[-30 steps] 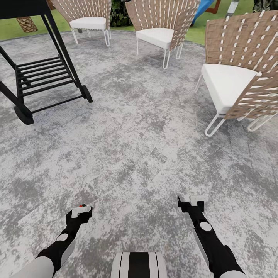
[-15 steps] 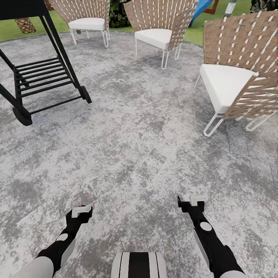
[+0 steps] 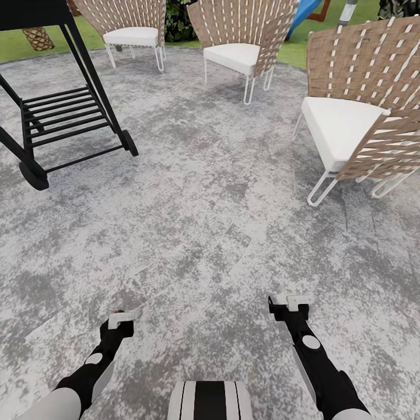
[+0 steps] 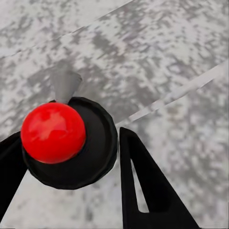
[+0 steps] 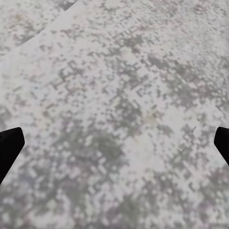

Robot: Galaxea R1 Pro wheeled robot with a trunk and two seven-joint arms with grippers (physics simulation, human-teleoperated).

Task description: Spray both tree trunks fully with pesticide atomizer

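The pesticide atomizer (image 4: 67, 143) sits in the left gripper (image 3: 121, 319), still on the ground: the left wrist view shows its round black cap with a red ball on top and a grey nozzle tip behind it. The dark fingers (image 4: 143, 191) stand on either side of the cap, pressed close against it, so I judge them closed on the sprayer. In the head view a speck of red marks it at the end of the left arm, on the paving.

The right gripper (image 3: 294, 302) is spread wide with nothing between its fingers (image 5: 9, 145), which show at the far edges of the right wrist view over bare mottled stone.

Around the robot lies a grey-and-white stone patio (image 3: 210, 192). A woven chair with a white seat (image 3: 361, 111) stands ahead to the right, two more chairs (image 3: 245, 35) are farther off, and a black slatted stand on wheels (image 3: 64, 116) is to the left. A strip of green lawn (image 3: 17, 46) lies beyond them.

Over the last second the whole view slid a little and has now settled, so the base has likely paused. The left gripper has stayed in place and closed its fingers. The grasp looks done; the lift, the drive to the two trees and all the spraying remain
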